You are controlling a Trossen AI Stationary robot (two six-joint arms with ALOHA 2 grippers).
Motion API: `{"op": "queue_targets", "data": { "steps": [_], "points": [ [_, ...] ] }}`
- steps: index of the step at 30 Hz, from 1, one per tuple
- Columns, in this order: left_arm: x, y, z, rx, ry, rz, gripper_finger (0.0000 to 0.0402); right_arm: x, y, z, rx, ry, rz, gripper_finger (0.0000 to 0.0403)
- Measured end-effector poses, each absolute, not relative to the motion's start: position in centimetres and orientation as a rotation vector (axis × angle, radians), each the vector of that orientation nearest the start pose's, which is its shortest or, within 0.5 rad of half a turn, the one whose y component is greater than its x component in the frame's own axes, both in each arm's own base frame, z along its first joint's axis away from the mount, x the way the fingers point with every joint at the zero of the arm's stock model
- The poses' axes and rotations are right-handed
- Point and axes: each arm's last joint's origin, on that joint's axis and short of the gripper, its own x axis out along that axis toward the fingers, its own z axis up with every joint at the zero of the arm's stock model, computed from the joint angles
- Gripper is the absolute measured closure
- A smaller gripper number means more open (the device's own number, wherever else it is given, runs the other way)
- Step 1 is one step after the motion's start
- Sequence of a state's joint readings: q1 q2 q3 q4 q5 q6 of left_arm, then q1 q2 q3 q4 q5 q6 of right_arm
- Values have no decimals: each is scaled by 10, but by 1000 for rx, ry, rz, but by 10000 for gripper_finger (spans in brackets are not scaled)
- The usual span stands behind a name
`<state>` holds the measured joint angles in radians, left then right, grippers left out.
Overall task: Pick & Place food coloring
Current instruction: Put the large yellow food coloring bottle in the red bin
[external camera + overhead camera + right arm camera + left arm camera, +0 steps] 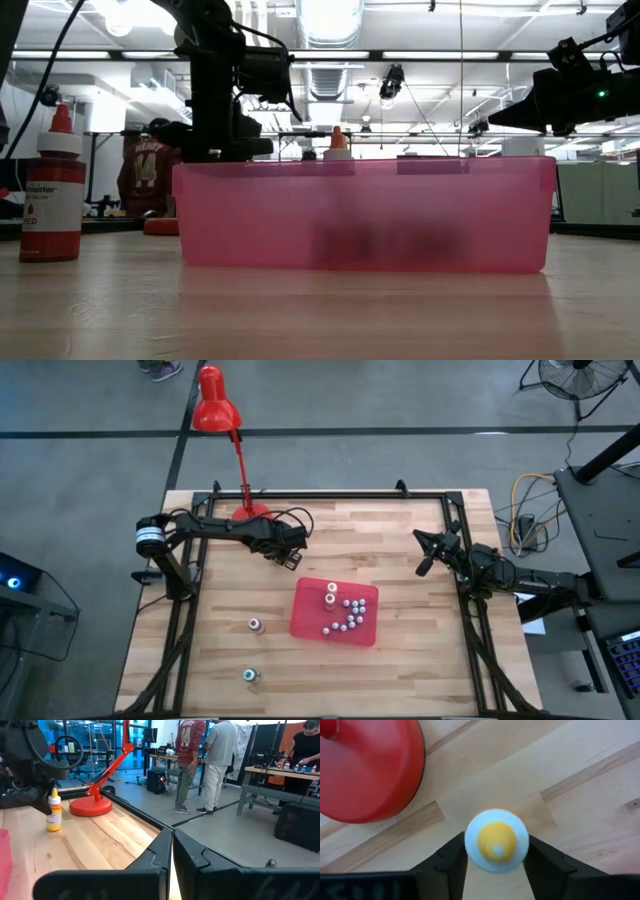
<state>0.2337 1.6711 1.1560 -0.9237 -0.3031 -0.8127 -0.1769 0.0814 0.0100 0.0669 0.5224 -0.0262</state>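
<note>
A small food coloring bottle with a yellow tip and whitish shoulder (pixel 496 845) stands upright on the wooden table (pixel 420 660), near the red lamp's base (pixel 365 770). My left gripper (pixel 496 865) points down over it, open, one finger on each side. In the right wrist view the same bottle (pixel 54 812) has its base on the table. Several more bottles lie in the pink tray (pixel 308 622). Two others stand on the table, one red-topped (pixel 255 624) and one green-topped (pixel 250 675). My right gripper (pixel 171 851) waits shut by the table's right edge (pixel 425 555). My left gripper comes at the yellow-tipped bottle from above, its fingers (pixel 451 862) close beside the bottle's body on two opposite sides. The bottle's shoulder (pixel 470 851) hides the inner faces of the fingers, so I cannot tell whether they touch it. The bottle stands upright on the table.
The red lamp (pixel 215 405) rises from its base (pixel 250 512) at the far left, close behind the left gripper. The pink tray (pixel 365 215) fills the low view, with a red bottle (pixel 52 190) to its left. People stand in the room beyond (pixel 190 760).
</note>
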Motion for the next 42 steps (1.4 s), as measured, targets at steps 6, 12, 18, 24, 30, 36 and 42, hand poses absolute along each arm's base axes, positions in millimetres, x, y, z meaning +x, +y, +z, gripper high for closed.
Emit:
{"op": "queue_targets", "data": {
  "steps": [6, 12, 18, 24, 30, 36, 42],
  "points": [
    [292, 78, 203, -594, 1184, 994, 209, 94, -32, 167, -21, 12, -699, 394],
    [292, 78, 203, -582, 1189, 984, 198, 94, -32, 167, -30, 15, -699, 394],
    [292, 78, 203, -564, 1196, 968, 197, 94, -32, 167, -33, 16, -699, 394],
    [292, 78, 203, -554, 1199, 959, 218, 94, -32, 167, -23, 12, -699, 394],
    [293, 75, 204, -547, 1195, 952, 278, 94, -32, 167, -21, 11, -699, 394],
    [294, 69, 214, -551, 1179, 932, 282, 94, -32, 167, -31, 16, -699, 394],
    [292, 64, 251, -548, 1127, 905, 282, 94, -32, 167, -32, 16, -699, 394]
  ]
}}
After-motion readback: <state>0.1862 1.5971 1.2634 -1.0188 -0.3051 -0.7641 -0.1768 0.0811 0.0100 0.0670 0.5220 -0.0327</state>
